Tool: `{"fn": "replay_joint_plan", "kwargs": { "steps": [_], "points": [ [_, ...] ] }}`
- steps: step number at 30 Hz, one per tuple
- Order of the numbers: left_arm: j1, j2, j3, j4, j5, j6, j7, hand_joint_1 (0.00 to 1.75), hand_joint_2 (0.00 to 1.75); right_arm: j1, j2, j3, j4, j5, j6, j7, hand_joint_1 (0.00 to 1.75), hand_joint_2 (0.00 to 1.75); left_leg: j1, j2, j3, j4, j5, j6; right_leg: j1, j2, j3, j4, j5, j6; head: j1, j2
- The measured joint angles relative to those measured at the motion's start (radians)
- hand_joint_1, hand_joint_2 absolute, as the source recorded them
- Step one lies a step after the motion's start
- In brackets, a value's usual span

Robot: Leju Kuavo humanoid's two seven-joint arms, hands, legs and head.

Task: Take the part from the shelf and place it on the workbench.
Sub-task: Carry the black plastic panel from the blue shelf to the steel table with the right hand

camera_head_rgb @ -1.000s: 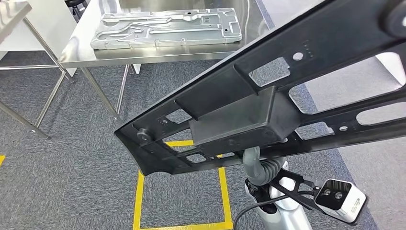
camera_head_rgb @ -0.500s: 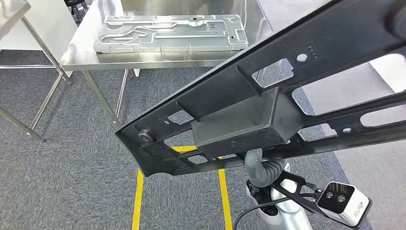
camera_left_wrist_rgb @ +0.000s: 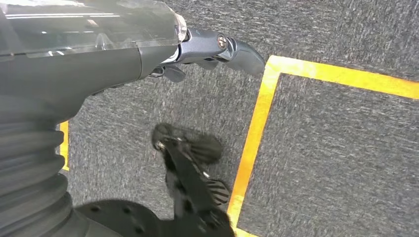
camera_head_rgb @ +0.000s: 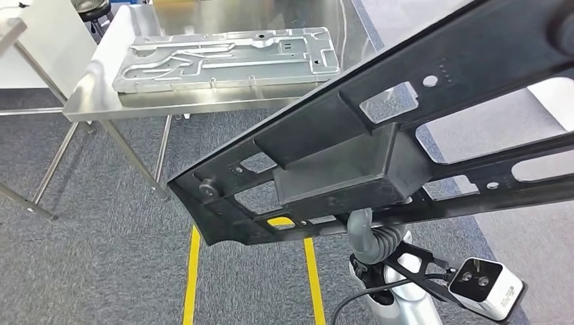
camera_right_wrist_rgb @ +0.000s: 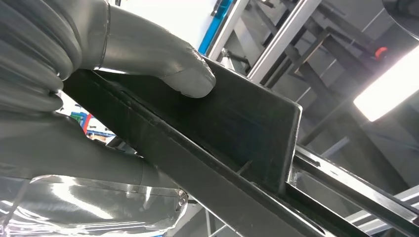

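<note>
Camera has shifted: bench [camera_head_rgb: 203,103] sits lower and further left. Right robot hand [camera_right_wrist_rgb: 99,89] grips the black part [camera_head_rgb: 352,156], long axis running lower left to upper right. Left robot hand [camera_left_wrist_rgb: 207,47] hangs spread, empty.

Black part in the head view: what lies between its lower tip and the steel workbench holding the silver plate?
In the head view, only grey carpet lies between the black part and the workbench.

Silver right arm [camera_head_rgb: 406,301], grey ribbed wrist cover [camera_head_rgb: 379,240], white wrist camera [camera_head_rgb: 486,287], black cable [camera_head_rgb: 355,298].
</note>
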Motion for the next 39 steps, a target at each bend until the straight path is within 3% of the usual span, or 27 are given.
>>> {"fn": "replay_joint_plan", "kwargs": {
  "steps": [1,2,4,6,8,10,12,14,15,16,17,20,22,25,26,29,31,32,33,35,37,39],
  "points": [
    [0.002,0.000,0.000,0.000,0.000,0.001,0.000,0.00,1.75,0.000,0.000,0.000,0.000,0.000,0.000,0.000,1.75,1.75,0.000,0.000,-0.017,-0.008,0.002,-0.001,0.000,0.002,0.013,0.000,-0.010,0.001,0.000,0.000],
    [0.003,-0.001,0.000,0.000,0.000,0.002,0.000,0.00,1.75,0.001,0.000,0.000,0.000,0.000,0.000,0.000,1.75,1.75,0.000,0.000,-0.020,-0.047,0.029,-0.001,0.000,0.003,0.028,0.000,-0.021,0.003,0.000,0.000],
    [0.005,-0.001,0.000,0.000,0.001,0.004,0.000,0.00,1.75,0.001,0.000,0.000,0.001,0.000,0.000,0.000,1.75,1.75,-0.001,0.001,-0.003,-0.165,0.132,0.008,0.000,0.003,0.056,0.000,-0.042,0.009,0.000,0.000],
    [0.006,-0.001,0.000,0.000,0.001,0.005,0.001,0.00,1.75,0.001,0.001,0.000,0.001,0.003,0.000,0.000,1.75,1.75,-0.007,0.003,0.011,-0.234,0.195,0.022,0.001,0.004,0.073,-0.004,-0.059,0.021,0.000,0.000],
    [0.006,-0.001,0.000,0.000,0.001,0.006,0.001,0.00,1.75,0.000,0.002,0.001,0.000,0.005,0.000,0.000,1.75,1.75,-0.010,0.002,0.021,-0.246,0.194,0.038,0.002,0.005,0.081,0.004,-0.058,0.036,0.000,0.000],
    [0.004,-0.002,0.000,0.000,0.001,0.006,0.001,0.00,1.75,0.000,0.002,0.002,-0.002,0.005,0.000,0.000,1.75,1.75,-0.007,-0.002,0.041,-0.256,0.192,0.052,0.001,0.001,0.072,0.048,-0.052,0.046,0.000,0.000],
    [0.002,-0.002,0.000,0.000,0.001,0.006,0.001,0.00,1.75,-0.001,0.002,0.002,-0.005,0.005,0.000,0.000,1.75,1.75,-0.004,-0.004,0.061,-0.262,0.183,0.062,-0.001,-0.002,0.014,0.146,-0.073,0.055,0.000,0.000],
    [0.002,-0.002,0.000,0.000,0.001,0.006,0.001,0.00,1.75,0.000,0.002,0.003,-0.006,0.005,0.000,0.000,1.75,1.75,-0.004,-0.005,0.073,-0.262,0.169,0.066,-0.002,-0.002,-0.073,0.259,-0.126,0.064,0.000,0.000],
    [0.003,-0.002,0.000,0.000,0.001,0.007,0.001,0.00,1.75,0.002,0.002,0.003,-0.006,0.005,0.000,0.000,1.75,1.75,-0.004,-0.006,0.081,-0.262,0.161,0.066,-0.002,-0.002,-0.108,0.290,-0.145,0.065,0.000,0.000],
    [0.003,-0.002,0.000,0.000,0.001,0.007,0.001,0.00,1.75,0.003,0.002,0.003,-0.005,0.005,0.000,0.000,1.75,1.75,-0.004,-0.007,0.091,-0.262,0.152,0.066,-0.002,-0.002,-0.130,0.290,-0.148,0.065,0.000,0.000],
    [0.004,-0.002,0.000,0.000,0.001,0.007,0.001,0.00,1.75,0.003,0.002,0.003,-0.005,0.005,0.000,0.000,1.75,1.75,-0.004,-0.008,0.104,-0.262,0.143,0.064,-0.002,-0.002,-0.136,0.259,-0.129,0.062,0.000,0.000],
    [0.004,-0.006,0.000,0.000,0.002,0.005,0.001,0.00,1.75,0.003,0.001,0.003,-0.005,0.005,0.001,0.000,1.75,1.75,-0.006,-0.012,0.138,-0.263,0.113,0.057,0.006,-0.004,-0.105,0.077,0.016,0.042,0.001,0.000],
    [0.003,-0.009,0.000,0.000,0.003,0.004,0.001,0.00,1.75,0.003,0.001,0.003,-0.006,0.005,0.000,0.000,1.75,1.75,-0.008,-0.012,0.152,-0.262,0.101,0.046,0.011,-0.004,-0.093,0.021,0.055,0.029,0.000,0.000],
    [0.001,-0.009,0.000,0.000,0.004,0.003,0.001,0.00,1.75,0.001,0.002,0.004,-0.012,0.006,-0.002,0.000,1.75,1.75,-0.008,-0.011,0.167,-0.239,0.105,0.028,0.005,0.000,-0.055,-0.001,0.048,0.014,0.000,0.000],
    [0.000,-0.010,0.000,0.000,0.003,0.003,0.001,0.00,1.75,0.000,0.002,0.004,-0.014,0.006,-0.002,0.000,1.75,1.75,-0.008,-0.011,0.155,-0.211,0.101,0.025,0.003,-0.001,-0.040,-0.005,0.042,0.009,0.000,0.000],
    [-0.003,-0.010,0.000,0.000,0.003,0.001,0.002,0.00,1.75,-0.002,0.004,0.005,-0.016,0.006,-0.003,0.000,1.75,1.75,-0.002,-0.010,0.050,-0.056,0.047,0.012,0.001,-0.001,-0.006,-0.009,0.017,0.002,0.000,0.000],
    [0.001,-0.010,0.000,0.000,0.004,0.001,0.002,0.00,1.75,0.000,0.004,0.006,-0.016,0.006,-0.004,0.000,1.75,1.75,0.001,-0.010,-0.015,-0.004,0.007,0.007,0.000,0.002,0.013,-0.009,-0.002,0.003,0.000,0.000],
    [0.003,-0.010,0.000,0.000,0.003,0.001,0.003,0.00,1.75,0.001,0.004,0.006,-0.016,0.007,-0.004,0.000,1.75,1.75,0.002,-0.010,-0.029,-0.017,0.008,0.005,-0.001,0.004,0.025,-0.009,-0.012,0.005,0.000,0.000],
    [0.004,-0.010,0.000,0.000,0.003,0.001,0.003,0.00,1.75,0.004,0.004,0.006,-0.016,0.007,-0.004,0.000,1.75,1.75,0.004,-0.010,-0.030,-0.057,0.032,0.004,-0.002,0.006,0.040,-0.009,-0.024,0.008,0.000,0.000],
    [0.006,-0.010,0.000,0.000,0.003,0.005,0.006,0.00,1.75,0.012,0.004,0.006,-0.017,0.013,-0.002,0.000,1.75,1.75,0.004,-0.008,-0.015,-0.172,0.143,0.006,-0.002,0.007,0.070,-0.008,-0.050,0.017,0.000,0.000],
    [0.008,-0.010,0.001,0.000,0.004,0.008,0.010,0.00,1.75,0.021,0.008,0.006,-0.021,0.022,0.003,0.000,1.75,1.75,-0.002,-0.006,-0.001,-0.232,0.214,0.019,-0.001,0.008,0.090,-0.008,-0.071,0.031,0.000,0.000],
    [0.006,-0.010,0.001,0.000,0.004,0.009,0.011,0.00,1.75,0.026,0.015,0.006,-0.030,0.028,0.010,0.000,1.75,1.75,-0.004,-0.007,0.012,-0.237,0.209,0.036,0.000,0.009,0.094,0.003,-0.070,0.045,0.000,0.000]
  ]
}}
